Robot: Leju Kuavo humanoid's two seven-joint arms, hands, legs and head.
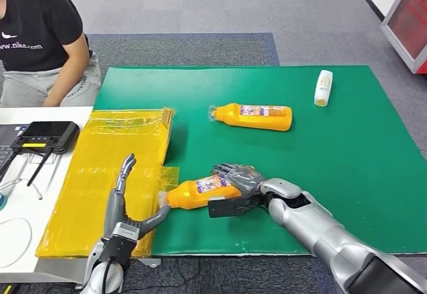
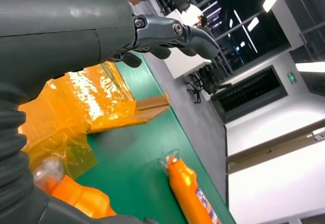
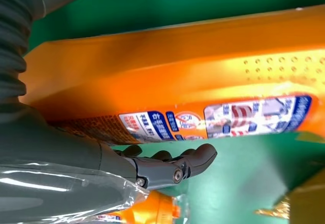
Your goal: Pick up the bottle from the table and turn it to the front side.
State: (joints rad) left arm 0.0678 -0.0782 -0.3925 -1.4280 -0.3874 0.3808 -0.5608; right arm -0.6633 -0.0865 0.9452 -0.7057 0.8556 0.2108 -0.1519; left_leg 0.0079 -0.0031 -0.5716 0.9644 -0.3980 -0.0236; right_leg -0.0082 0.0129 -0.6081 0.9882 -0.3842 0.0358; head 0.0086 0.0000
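Near orange bottle point(image 1: 201, 192) lies flat on green mat point(image 1: 352, 174), cap toward yellow film point(image 1: 101, 167). Right hand point(image 1: 239, 186) wraps its base end, apparently gripping. Left hand point(image 1: 123, 217) open, fingers spread. Glossy rigid plastic, likely slippery; grip mid-body.

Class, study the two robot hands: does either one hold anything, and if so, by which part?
The right hand grips the near orange bottle at its base end, opposite the cap. The left hand is open, its thumb beside the cap, gripping nothing.
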